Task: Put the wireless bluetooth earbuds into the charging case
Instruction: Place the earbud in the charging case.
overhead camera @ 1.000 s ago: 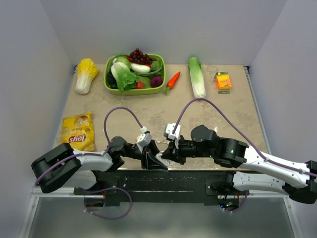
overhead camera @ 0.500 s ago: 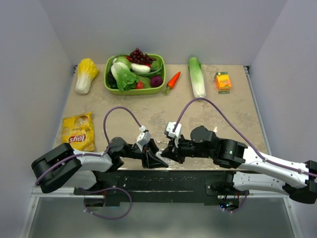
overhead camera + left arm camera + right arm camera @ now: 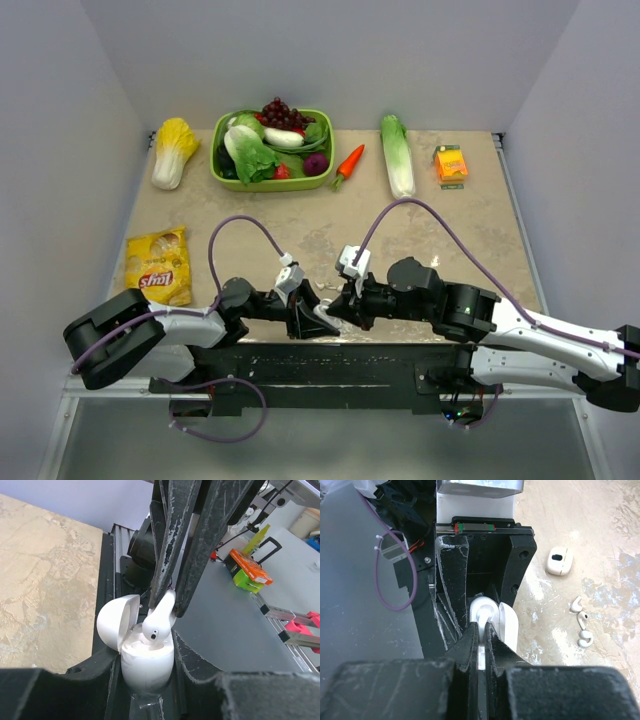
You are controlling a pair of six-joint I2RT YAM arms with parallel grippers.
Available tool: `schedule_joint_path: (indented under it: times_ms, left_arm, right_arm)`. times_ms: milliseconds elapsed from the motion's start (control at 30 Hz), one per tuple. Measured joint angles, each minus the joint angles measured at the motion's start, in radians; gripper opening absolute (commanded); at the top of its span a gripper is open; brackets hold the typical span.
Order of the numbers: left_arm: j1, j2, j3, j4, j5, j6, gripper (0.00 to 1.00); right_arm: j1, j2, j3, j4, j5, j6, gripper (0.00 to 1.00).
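One earbud [image 3: 156,625] entering the opened charging case [image 3: 146,666]: insertion step in progress.
At 6 o'clock in the overhead view, the left gripper [image 3: 305,319] is clenching the glossy, pebble-shaped white charging case, its domed lid [image 3: 116,625] tipping toward 10 o'clock; the right gripper [image 3: 481,630] is pinching the smooth white earbud by its upper end at the well's mouth. Judged next: lowering straight, seating it fully, then releasing.

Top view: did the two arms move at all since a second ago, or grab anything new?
Only a little. The left gripper turned and nudged right, toward the right gripper, which shifted slightly too. Nothing was grabbed or dropped: the left stays shut on the case, the right on an earbud at its opening. The basket and chips did not move.
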Motion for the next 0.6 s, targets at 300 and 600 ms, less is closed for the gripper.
schedule_joint_path:
  times_ms: [300, 600]
  left_arm:
    - [-0.016, 0.0, 0.0, 0.0, -0.01, 0.001, 0.0]
    - [-0.024, -0.035, 0.006, -0.001, -0.02, 0.035, 0.0]
  right_arm:
    - [0.0, 0.0, -0.017, 0.029, 0.005, 0.012, 0.0]
    - [0.0, -0.019, -0.017, 0.036, 0.006, 0.016, 0.0]
